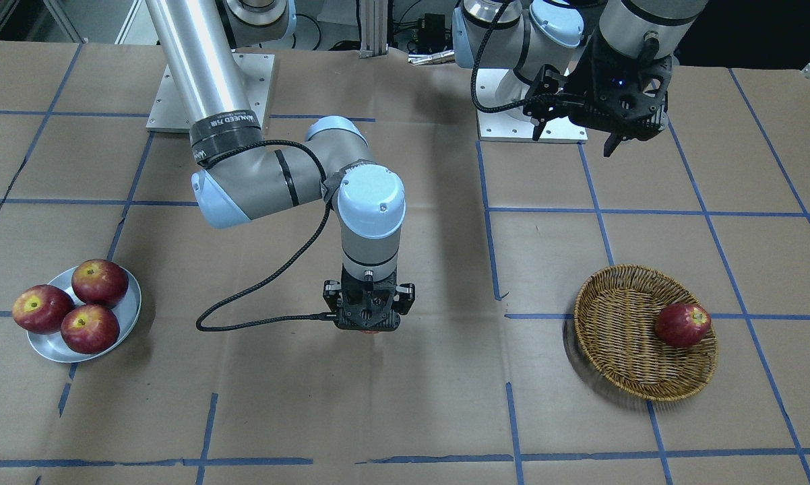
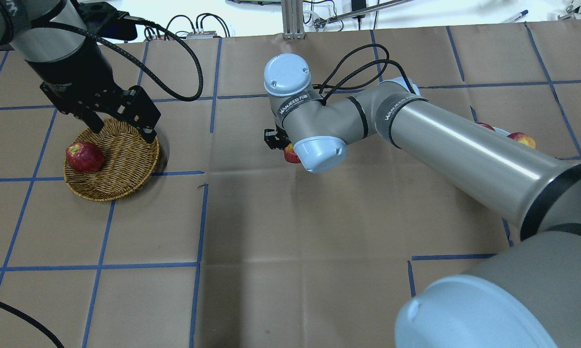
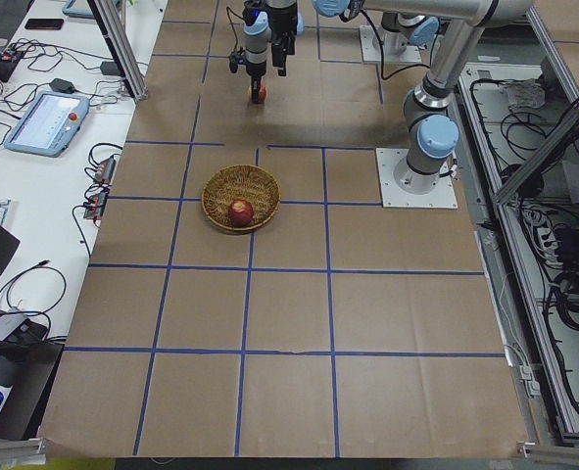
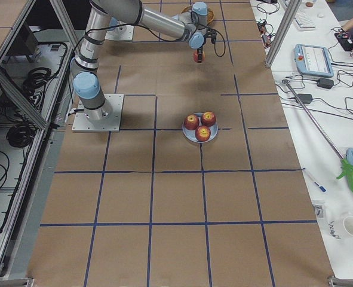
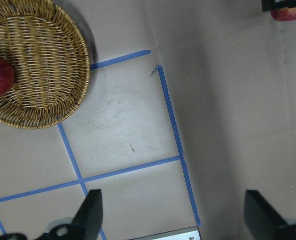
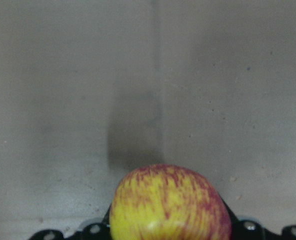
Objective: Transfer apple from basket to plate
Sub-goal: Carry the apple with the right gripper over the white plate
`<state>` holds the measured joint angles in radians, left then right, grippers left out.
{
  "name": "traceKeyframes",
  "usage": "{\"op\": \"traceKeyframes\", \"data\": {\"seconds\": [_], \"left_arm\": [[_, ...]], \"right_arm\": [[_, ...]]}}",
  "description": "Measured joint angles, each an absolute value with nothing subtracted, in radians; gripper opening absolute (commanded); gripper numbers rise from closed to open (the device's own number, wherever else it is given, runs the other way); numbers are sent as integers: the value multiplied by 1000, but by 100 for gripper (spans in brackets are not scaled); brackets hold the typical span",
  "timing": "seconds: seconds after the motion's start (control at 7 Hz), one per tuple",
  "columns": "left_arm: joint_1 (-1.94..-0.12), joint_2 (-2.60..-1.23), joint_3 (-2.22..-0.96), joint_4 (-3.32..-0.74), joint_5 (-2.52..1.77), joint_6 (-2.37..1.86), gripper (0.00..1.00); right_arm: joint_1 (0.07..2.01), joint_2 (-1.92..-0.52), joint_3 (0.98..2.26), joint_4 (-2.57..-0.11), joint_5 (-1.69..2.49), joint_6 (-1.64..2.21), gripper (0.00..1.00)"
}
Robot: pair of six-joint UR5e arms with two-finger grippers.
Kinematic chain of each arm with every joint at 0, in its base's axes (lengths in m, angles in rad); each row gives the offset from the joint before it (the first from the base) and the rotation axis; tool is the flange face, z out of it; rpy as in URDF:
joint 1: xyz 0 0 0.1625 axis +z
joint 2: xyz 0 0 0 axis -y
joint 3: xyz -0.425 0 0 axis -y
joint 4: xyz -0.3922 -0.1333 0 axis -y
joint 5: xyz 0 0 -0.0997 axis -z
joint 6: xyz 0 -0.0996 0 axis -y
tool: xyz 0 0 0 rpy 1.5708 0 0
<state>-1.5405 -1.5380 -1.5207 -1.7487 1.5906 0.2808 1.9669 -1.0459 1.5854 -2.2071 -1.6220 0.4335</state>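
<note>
The apple (image 6: 170, 205), yellow streaked with red, sat clamped in the right pincer (image 1: 368, 311). It hung directly under the pincer, which pointed straight down and hid all but a red sliver of the fruit in the front-facing view. The wrist camera showed the apple's shadow on the paper a little apart from the fruit, so it was held off the bench (image 1: 405, 404). It was over the middle of the bench, between the basket (image 1: 620, 276) and the plate (image 1: 125, 316) and well apart from both.

The plate carried three red apples (image 1: 89, 302) touching one another. The basket held one dark red apple (image 1: 682, 325) against its rim. The left pincer (image 2: 123, 133) hung above the bare bench between the basket and its own arm's base, its fingers spread wide around nothing.

The bench was covered in brown paper, creased in places and marked into large squares by blue tape (image 1: 489, 249). Both arms rose from grey base plates (image 1: 209, 94) bolted to it. Along the far side ran white desks (image 3: 34, 166) with a tablet-like pendant (image 3: 42, 122) and loose cables; aluminium posts (image 4: 281, 33) stood at the edge.
</note>
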Motion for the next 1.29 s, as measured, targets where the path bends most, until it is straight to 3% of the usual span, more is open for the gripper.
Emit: {"op": "traceKeyframes", "data": {"seconds": [0.43,0.71,1.29], "left_arm": [[-1540,-1545,-1521,-1749,1593,278,99],[-1540,-1545,-1522,-1749,1593,277,99],[-1541,-1543,-1541,-1747,1580,268,99]], "right_arm": [[1835,-1255,1608,-2002,-1612,302,52],[1661,-1375,1695,-1944,-1608,68,52],[1303,-1465,1795,-1940,-1601,-416,52]]}}
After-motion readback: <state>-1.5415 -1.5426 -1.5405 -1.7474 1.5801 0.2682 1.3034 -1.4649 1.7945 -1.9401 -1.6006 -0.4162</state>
